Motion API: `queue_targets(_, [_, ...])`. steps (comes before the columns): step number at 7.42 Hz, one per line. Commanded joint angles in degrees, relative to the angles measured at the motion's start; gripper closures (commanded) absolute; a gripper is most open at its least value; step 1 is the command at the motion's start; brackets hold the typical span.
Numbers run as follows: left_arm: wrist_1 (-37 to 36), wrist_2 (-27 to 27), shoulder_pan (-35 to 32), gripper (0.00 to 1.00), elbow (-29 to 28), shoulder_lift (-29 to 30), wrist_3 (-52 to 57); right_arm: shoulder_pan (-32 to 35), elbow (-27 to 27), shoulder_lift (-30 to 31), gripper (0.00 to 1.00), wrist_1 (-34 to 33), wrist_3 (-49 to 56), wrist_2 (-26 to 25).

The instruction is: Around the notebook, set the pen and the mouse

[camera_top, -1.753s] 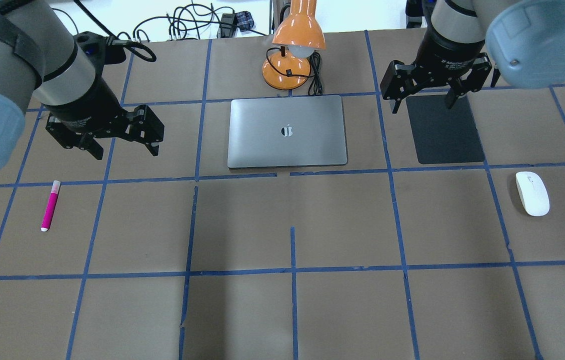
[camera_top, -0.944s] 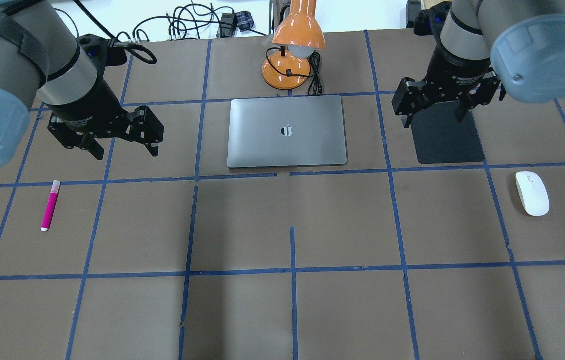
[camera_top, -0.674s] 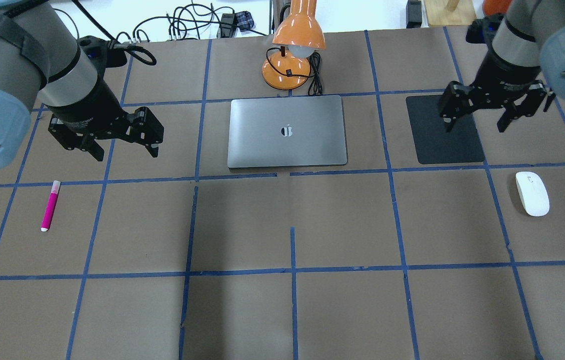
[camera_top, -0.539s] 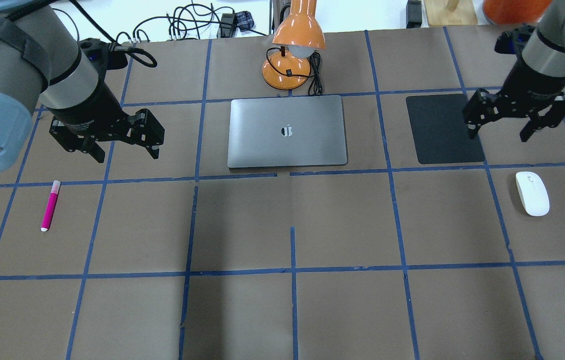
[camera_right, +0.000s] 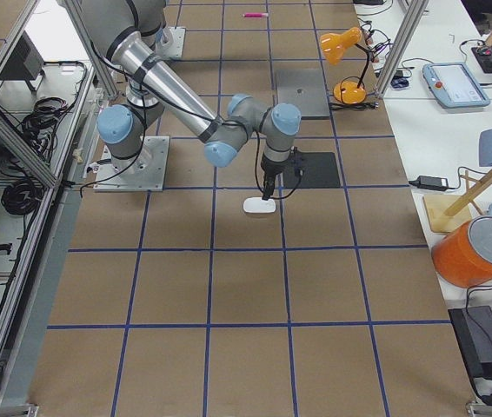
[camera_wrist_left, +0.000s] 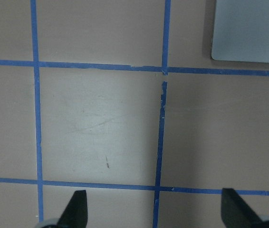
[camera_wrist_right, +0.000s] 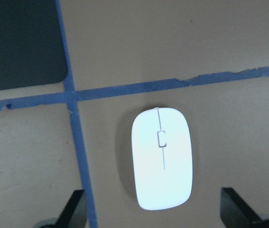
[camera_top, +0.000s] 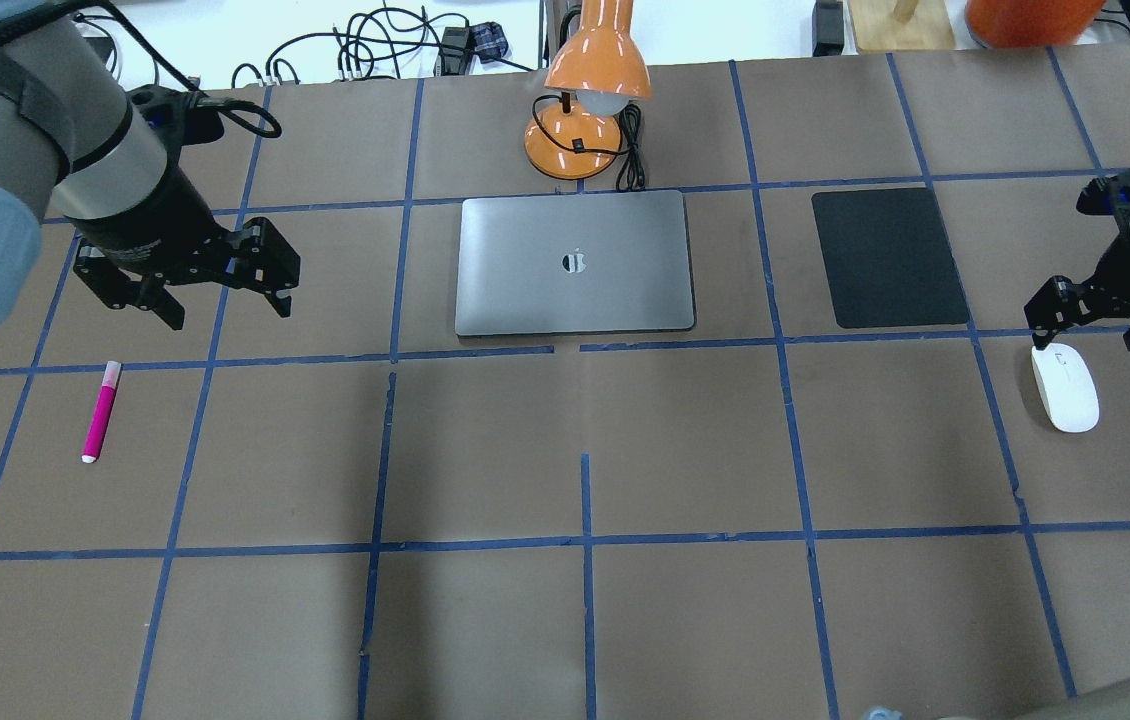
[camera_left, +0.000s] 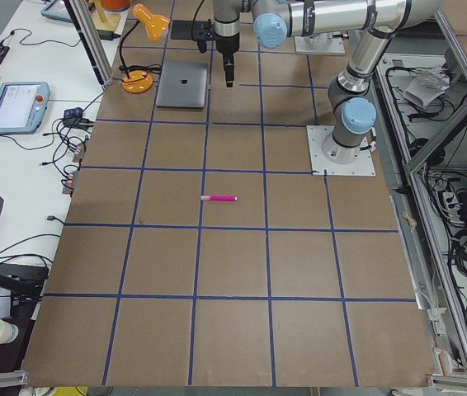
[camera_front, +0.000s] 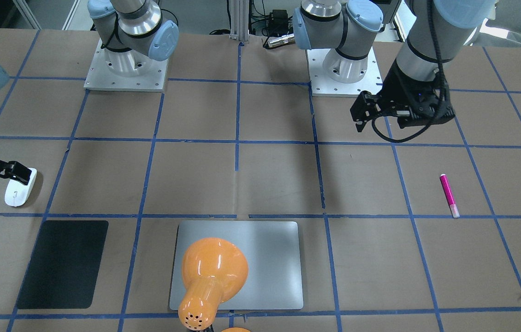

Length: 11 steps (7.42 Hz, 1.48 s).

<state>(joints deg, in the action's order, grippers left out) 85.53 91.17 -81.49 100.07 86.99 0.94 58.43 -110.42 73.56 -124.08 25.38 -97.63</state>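
From behind and above, looks forward across the table [camera_top: 685, 450], with the notebook [camera_top: 575, 262] at 12 o'clock. From the opposite side, faces back and down, putting that notebook at 6 o'clock. From both table ends, takes in everything from high and far. From the wrists, stares straight down at close range: right onto the mouse [camera_wrist_right: 162, 158], left catching the notebook's corner at 1 o'clock.
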Motion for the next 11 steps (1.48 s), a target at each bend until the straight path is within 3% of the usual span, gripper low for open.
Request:
queue_targets(1, [-0.10,0.23,9.12,0.00,0.39,0.46,11.80,-1.39,-0.94,-2.72,0.00,-2.92,1.52,-0.02])
queue_targets(3, [-3.32,0.14,18.33,0.00,1.88,4.12,18.55,-1.39,-1.55,-4.12,0.00,-3.01,1.60,0.25])
queue_targets(6, [-8.97,0.23,25.03,0.00,3.46,11.77,29.97,-1.39,-1.64,-5.18,0.00,-3.10,1.69,-0.28])
queue_targets(8, [-19.30,1.10,27.08,0.00,6.35,16.61,36.62,-1.39,-1.55,-5.62,0.01,-3.10,1.78,-0.02])
queue_targets(9, [-21.44,1.02,28.56,0.00,7.67,18.46,39.29,-1.39,-1.64,-5.71,0.11,-3.01,1.87,-0.28])
queue_targets(10, [-25.29,2.15,29.36,0.00,7.25,20.22,40.36,-1.39,-1.55,-6.06,0.30,-2.23,1.87,-0.46])
queue_targets(11, [-27.41,3.91,29.63,0.00,7.94,21.71,42.11,-1.39,-1.47,-6.32,0.42,-2.40,2.04,-0.46])
